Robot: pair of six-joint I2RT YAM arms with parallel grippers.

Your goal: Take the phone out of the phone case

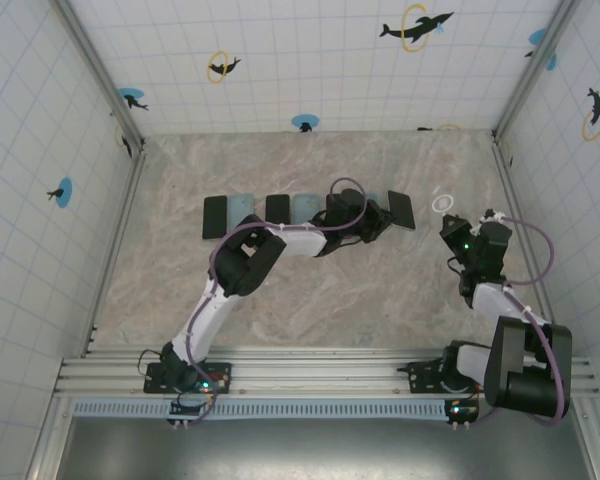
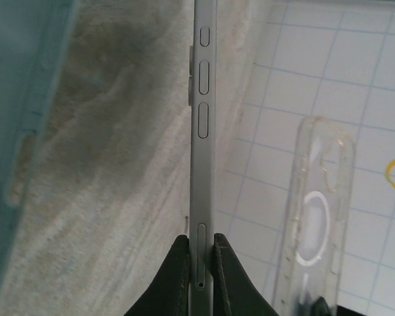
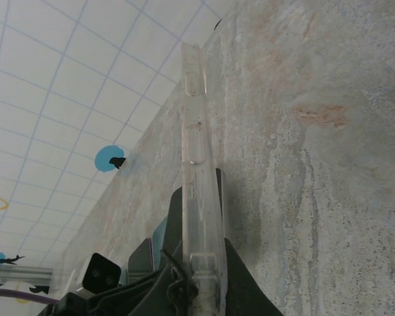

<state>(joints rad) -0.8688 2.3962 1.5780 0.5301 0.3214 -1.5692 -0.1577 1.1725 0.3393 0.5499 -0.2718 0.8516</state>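
Observation:
A grey phone (image 2: pixel 203 131) shows edge-on in the left wrist view, bare of any case, with my left gripper (image 2: pixel 201 260) shut on its lower end. From above, the phone (image 1: pixel 401 210) is a dark slab held over the back middle of the table by the left gripper (image 1: pixel 384 216). The clear phone case (image 3: pixel 197 158) stands edge-on in my right gripper (image 3: pixel 210 263), which is shut on its bottom end. In the top view the case (image 1: pixel 442 203) is a faint ring just right of the phone, apart from it, above the right gripper (image 1: pixel 451 228). The case (image 2: pixel 319 210) also shows empty beside the phone.
A row of dark phones (image 1: pixel 214 216) and teal cases (image 1: pixel 242 210) lies along the back of the marble table (image 1: pixel 310 290), left of the left gripper. A teal slab (image 2: pixel 20 131) is close on the left. Tiled walls (image 1: pixel 280 50) enclose the table.

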